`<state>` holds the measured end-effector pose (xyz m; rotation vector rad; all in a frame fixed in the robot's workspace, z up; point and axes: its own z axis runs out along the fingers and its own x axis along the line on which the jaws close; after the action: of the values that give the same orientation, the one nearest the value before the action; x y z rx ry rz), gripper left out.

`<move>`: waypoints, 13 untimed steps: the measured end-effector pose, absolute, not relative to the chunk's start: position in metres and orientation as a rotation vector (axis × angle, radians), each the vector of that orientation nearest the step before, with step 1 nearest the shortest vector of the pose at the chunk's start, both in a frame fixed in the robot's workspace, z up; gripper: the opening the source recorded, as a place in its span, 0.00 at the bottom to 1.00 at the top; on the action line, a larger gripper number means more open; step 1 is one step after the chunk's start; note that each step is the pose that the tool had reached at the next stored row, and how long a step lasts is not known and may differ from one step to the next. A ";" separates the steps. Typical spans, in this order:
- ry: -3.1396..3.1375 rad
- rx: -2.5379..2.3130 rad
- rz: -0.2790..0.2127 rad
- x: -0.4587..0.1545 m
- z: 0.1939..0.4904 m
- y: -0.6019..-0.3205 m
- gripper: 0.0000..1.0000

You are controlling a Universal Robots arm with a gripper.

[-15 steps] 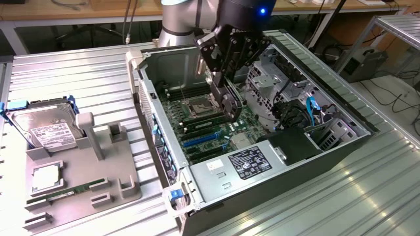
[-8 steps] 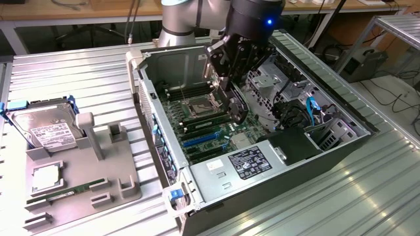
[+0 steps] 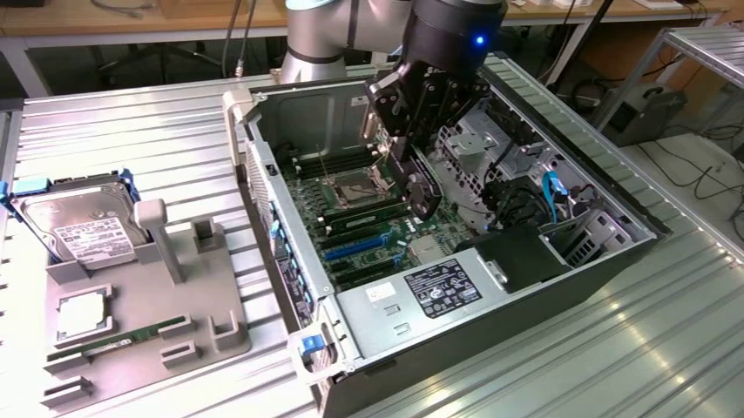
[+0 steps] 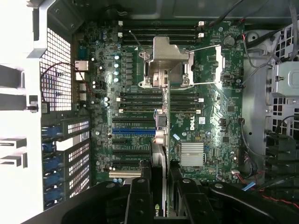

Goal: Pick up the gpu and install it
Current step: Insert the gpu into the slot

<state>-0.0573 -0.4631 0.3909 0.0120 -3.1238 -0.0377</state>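
Observation:
My gripper (image 3: 409,144) hangs over the open computer case (image 3: 605,261) and is shut on the gpu (image 3: 421,185), a slim black card held on edge above the motherboard (image 3: 361,218). In the wrist view the gpu (image 4: 159,163) runs edge-on between my two black fingers (image 4: 140,198), its silver bracket end reaching toward the picture's top. It hovers above the motherboard (image 4: 210,116), crosswise to the blue slot (image 4: 133,132). I cannot tell whether the card touches the board.
A grey fixture tray (image 3: 174,331) at the exterior view's left holds a silver hard drive (image 3: 76,222), a green memory stick (image 3: 117,335) and a processor chip (image 3: 82,313). Inside the case are the processor socket (image 4: 170,65), a small heatsink (image 4: 192,154), a drive cage and cables (image 3: 546,200).

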 end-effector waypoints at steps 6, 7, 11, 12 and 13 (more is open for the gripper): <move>-3.124 0.012 -0.038 -0.057 0.391 -0.463 0.26; -3.124 0.012 -0.038 -0.057 0.391 -0.463 0.26; -3.123 0.044 -0.037 -0.057 0.391 -0.463 0.26; -3.122 0.077 -0.037 -0.057 0.391 -0.463 0.26; -3.121 0.108 -0.037 -0.057 0.391 -0.463 0.26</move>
<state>-0.0574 -0.4631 0.3906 0.1078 -3.1212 -0.0368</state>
